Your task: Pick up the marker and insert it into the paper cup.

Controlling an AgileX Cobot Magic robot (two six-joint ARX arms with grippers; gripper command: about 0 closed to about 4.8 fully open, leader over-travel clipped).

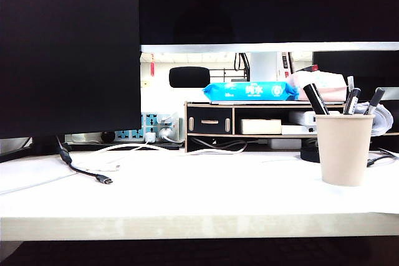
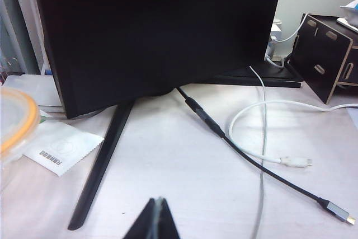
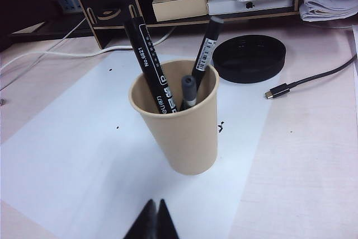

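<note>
The long, slim black marker (image 3: 148, 62) leans tilted inside the tapered beige paper cup (image 3: 184, 130), beside two shorter pens, on a white sheet on the pale worktop (image 3: 302, 155). The right claw (image 3: 155, 216) hangs shut and empty near the cup. The left claw (image 2: 157, 216) is likewise pinched shut, above bare worktop.
</note>
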